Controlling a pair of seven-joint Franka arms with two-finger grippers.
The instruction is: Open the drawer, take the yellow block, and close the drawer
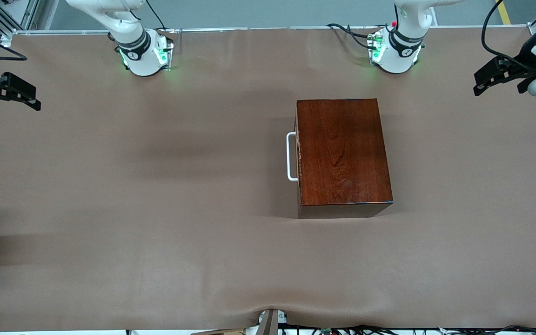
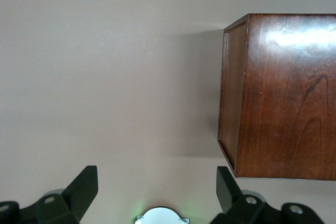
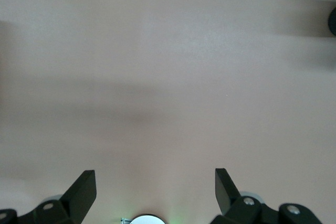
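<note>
Right now the drawer (image 1: 298, 156) sits fully pushed into the dark reddish-brown wooden box (image 1: 342, 153), which rests on the brown surface (image 1: 156, 209) toward the left arm's end. Only the drawer's white U-shaped handle (image 1: 291, 156) shows, standing off the box's face that looks toward the right arm's end of the surface. The handle's long axis runs from the robots' bases toward the front camera, so a pull would have to go along the surface toward the right arm's end. The yellow block is nowhere in view; it is presumably inside the shut drawer, though that cannot be confirmed.

The left gripper (image 1: 498, 77) hangs over the edge of the surface at the left arm's end, with the box between it and the handle. Its wrist view shows the box's plain side panel, not the handle. The right gripper (image 1: 10, 90) hangs over the opposite edge, well apart from the box, but the handle faces its way, with open surface between. Judged from this, the right arm has the cleaner line to the handle, even though the left is nearer to the box.

Both sets of jaws stand wide apart and hold nothing; each wrist view shows only bare surface between the fingers (image 2: 84, 187) (image 3: 84, 190).
</note>
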